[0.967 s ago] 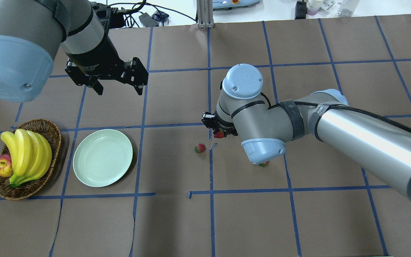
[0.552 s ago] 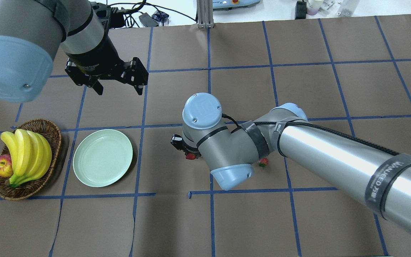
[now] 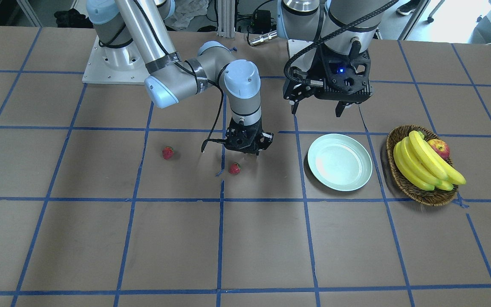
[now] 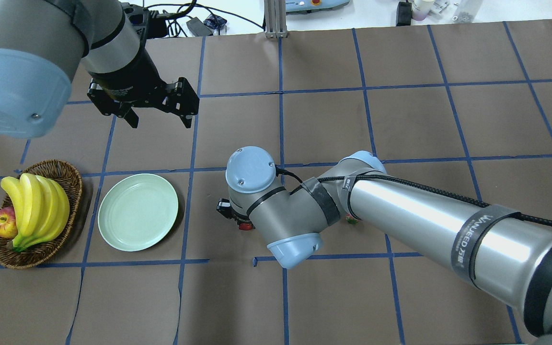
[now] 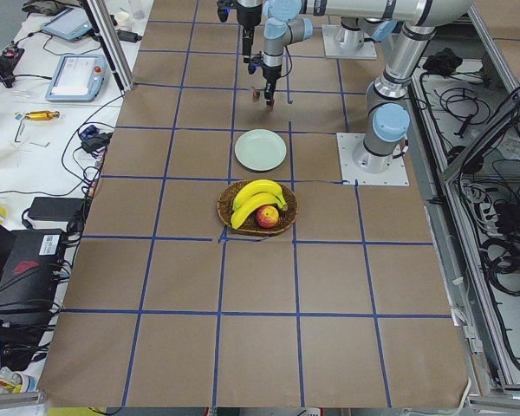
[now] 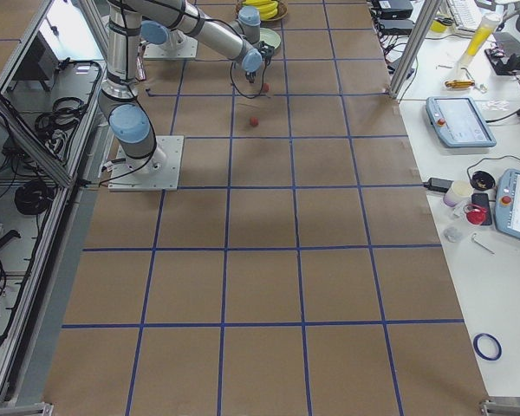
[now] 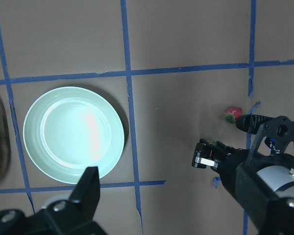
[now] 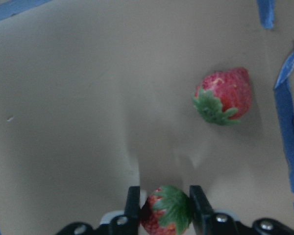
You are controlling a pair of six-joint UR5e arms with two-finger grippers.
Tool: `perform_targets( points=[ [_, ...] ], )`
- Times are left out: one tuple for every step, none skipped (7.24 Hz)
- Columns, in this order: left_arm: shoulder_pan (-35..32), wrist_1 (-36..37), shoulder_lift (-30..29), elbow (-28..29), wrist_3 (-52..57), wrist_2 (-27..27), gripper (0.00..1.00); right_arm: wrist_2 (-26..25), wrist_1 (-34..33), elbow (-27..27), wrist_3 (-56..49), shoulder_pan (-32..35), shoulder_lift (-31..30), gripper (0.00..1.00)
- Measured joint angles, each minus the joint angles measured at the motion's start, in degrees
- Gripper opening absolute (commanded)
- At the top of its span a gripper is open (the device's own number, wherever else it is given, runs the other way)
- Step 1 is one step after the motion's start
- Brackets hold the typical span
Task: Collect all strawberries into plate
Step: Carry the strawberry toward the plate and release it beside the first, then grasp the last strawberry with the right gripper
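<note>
Toward the tabletop's middle, front-facing view: find right gripper (image 3: 252,150) pointing straight down, down at the brown paper (image 3: 100,238), presumably to set its load down. Cannot make out the jaws from this side. See middle strawberry (image 3: 234,169) on the paper just beside it, and outer strawberry (image 3: 167,152) further toward the tabletop's edge on the robot's right. Find plate (image 3: 339,162) bare, toward the opposite edge, beside basket (image 3: 420,192) of bananas (image 3: 424,166) and apple (image 3: 439,148). Note left gripper (image 3: 316,108) hanging behind the plate, jaws wide apart, holding nothing; likely parked there to leave the route open.

Overhead view: shows only a red sliver of carried strawberry (image 4: 244,226) under the right wrist, between plate and tabletop centre. Hides the middle strawberry beneath the arm; leaves the outer one peeking out at the forearm's edge.

Left wrist view: looks down on the plate, nothing in it. Reads as none of three delivered.

Right wrist view: settles the grip. Shows jaws closed to berry width, fingers (image 8: 133,200) pressing either flank of the carried strawberry, green cap toward the lens. Judged a side pinch, firm enough for transit, light enough to spare soft fruit.

Side views: too small to add anything.
</note>
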Motion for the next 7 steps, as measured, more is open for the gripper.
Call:
perform_targets(
  points=[
    [0.0, 0.0, 0.04, 0.02, 0.04, 0.0, 1.0, -0.63, 0.31, 0.06, -0.75, -0.73, -0.97, 1.0],
    [0.03, 0.0, 0.06, 0.02, 0.06, 0.0, 1.0, -1.45, 1.98, 0.29, -2.66, -2.91, -3.3, 1.0],
    [0.04, 0.0, 0.09, -0.01, 0.07, 0.0, 1.0, -2.1, 6.16, 0.96, -6.82, -6.95, -6.43, 1.0],
    [0.02, -0.02, 0.1, -0.07, 0.07, 0.0, 1.0, -2.91, 9.88, 2.6, -12.55, -11.12, -9.14, 1.0],
    [0.0, -0.05, 0.09, -0.08, 0.05, 0.0, 1.0, -4.17, 11.52, 5.54, -18.36, -14.93, -10.94, 1.0],
    [-0.01, -0.07, 0.07, -0.07, 0.03, 0.0, 1.0, -5.49, 11.69, 8.91, -23.46, -18.07, -11.87, 1.0],
    [-0.01, -0.08, 0.04, -0.07, 0.03, 0.0, 1.0, -6.74, 11.42, 11.18, -27.28, -19.99, -12.08, 0.98]
  ],
)
